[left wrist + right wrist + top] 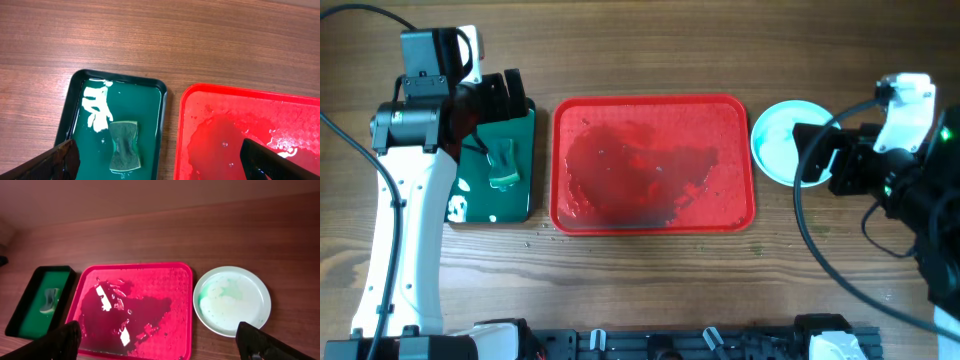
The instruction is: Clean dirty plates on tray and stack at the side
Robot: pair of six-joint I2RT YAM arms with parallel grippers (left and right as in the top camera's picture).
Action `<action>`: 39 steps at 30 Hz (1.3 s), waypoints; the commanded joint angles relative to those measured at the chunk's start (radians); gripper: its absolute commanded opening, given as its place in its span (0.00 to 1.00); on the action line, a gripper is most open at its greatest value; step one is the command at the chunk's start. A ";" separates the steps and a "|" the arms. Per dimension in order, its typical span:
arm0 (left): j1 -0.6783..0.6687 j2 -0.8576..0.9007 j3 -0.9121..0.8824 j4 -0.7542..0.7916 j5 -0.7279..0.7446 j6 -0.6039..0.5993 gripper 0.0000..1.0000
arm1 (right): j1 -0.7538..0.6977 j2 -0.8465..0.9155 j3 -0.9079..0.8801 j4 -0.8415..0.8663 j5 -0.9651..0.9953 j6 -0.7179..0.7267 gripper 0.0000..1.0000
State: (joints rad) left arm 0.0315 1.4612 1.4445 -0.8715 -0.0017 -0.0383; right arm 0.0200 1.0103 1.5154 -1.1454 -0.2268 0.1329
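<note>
The red tray [650,99] lies mid-table, wet with dark puddles and bare of plates; its rim also shows in the left wrist view [181,130] and the right wrist view [191,310]. A pale mint plate [775,140] sits on the wood just right of the tray, with teal smears on its face [232,300]. Whether other plates lie under it I cannot tell. My right gripper [810,152] hangs open over the plate's right edge, holding nothing [165,342]. My left gripper [503,95] is open and empty above the far end of the green tray [162,165].
A narrow dark green tray [525,200] holding water lies left of the red tray. A green sponge [505,165] rests in it, also seen from the left wrist [125,147]. Cables hang from my right arm.
</note>
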 commanded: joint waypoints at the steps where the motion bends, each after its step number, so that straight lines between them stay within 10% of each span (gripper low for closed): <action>1: -0.002 0.005 -0.002 0.000 0.009 0.005 1.00 | 0.005 -0.014 0.010 -0.003 0.020 0.000 1.00; 9: -0.002 0.005 -0.002 0.000 0.009 0.005 1.00 | 0.009 -0.070 -0.170 0.256 0.042 -0.026 1.00; 22: -0.002 0.005 -0.002 0.000 0.009 0.005 1.00 | 0.062 -0.780 -1.295 1.142 0.056 0.034 1.00; 39: -0.002 0.005 -0.002 0.000 0.009 0.005 1.00 | 0.100 -1.006 -1.510 1.147 0.178 0.024 0.99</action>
State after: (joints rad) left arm 0.0315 1.4616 1.4441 -0.8742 -0.0013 -0.0383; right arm 0.1165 0.0200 0.0124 0.0010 -0.0765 0.1558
